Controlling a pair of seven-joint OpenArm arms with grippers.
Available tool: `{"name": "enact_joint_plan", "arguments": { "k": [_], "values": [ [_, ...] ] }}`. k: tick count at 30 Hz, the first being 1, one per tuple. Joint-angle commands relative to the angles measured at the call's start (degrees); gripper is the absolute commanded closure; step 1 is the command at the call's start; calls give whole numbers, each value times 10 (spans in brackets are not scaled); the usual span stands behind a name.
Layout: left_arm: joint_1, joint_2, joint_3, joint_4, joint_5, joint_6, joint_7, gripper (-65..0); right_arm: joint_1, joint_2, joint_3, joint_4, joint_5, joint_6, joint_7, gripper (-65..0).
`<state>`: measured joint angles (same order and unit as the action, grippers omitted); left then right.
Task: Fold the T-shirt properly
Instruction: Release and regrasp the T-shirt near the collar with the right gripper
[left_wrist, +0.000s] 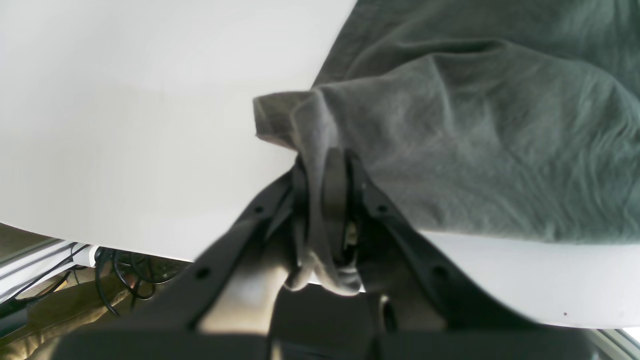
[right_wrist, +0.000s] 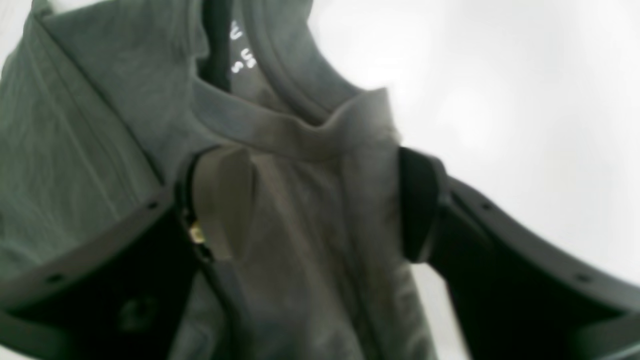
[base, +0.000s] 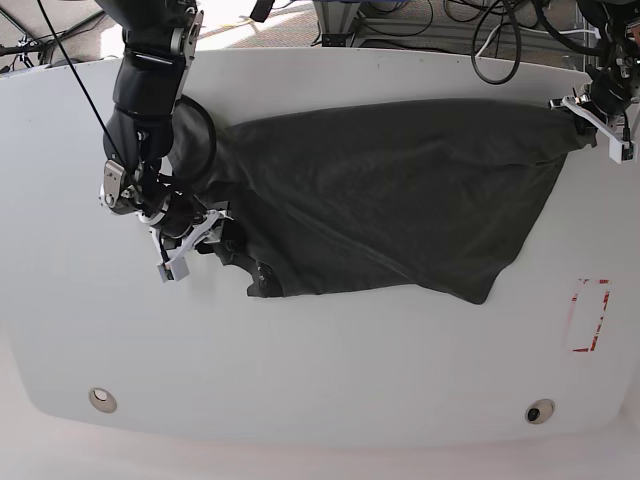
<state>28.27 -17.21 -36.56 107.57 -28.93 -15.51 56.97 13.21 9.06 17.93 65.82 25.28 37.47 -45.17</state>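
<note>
The dark charcoal-grey T-shirt (base: 380, 200) lies spread and wrinkled across the white table (base: 320, 380). At the table's far right, my left gripper (base: 592, 112) is shut on a bunched corner of the cloth. The left wrist view shows that fold (left_wrist: 280, 117) pinched between the closed jaws of the left gripper (left_wrist: 330, 170). On the base view's left side, my right gripper (base: 195, 243) is at the shirt's collar end. In the right wrist view the right gripper (right_wrist: 320, 200) has its jaws standing apart, with collar cloth (right_wrist: 300, 135) lying between its fingers (right_wrist: 225, 200).
A red-outlined rectangle (base: 588, 315) is marked on the table at the right. Two round holes (base: 100, 400) sit near the front edge. Cables (base: 500, 40) hang behind the table. In the left wrist view the table edge shows, with cables (left_wrist: 125, 270) below it.
</note>
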Motion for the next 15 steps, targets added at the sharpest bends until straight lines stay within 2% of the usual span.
{"name": "enact_joint_plan", "arguments": {
  "k": [1,4,15],
  "values": [
    [0,-9,-5,10,-3,0,-12,0,16,6,1,-31,-3,-1,-4,-238],
    [-1,-9,-5,10,-2,0,-12,0,16,7,2,-34,-3,-1,6,-14],
    [-1,-9,-4,10,-4,-3,-12,0,-2,24,4,-1,-2,-1,6,0]
  ]
}}
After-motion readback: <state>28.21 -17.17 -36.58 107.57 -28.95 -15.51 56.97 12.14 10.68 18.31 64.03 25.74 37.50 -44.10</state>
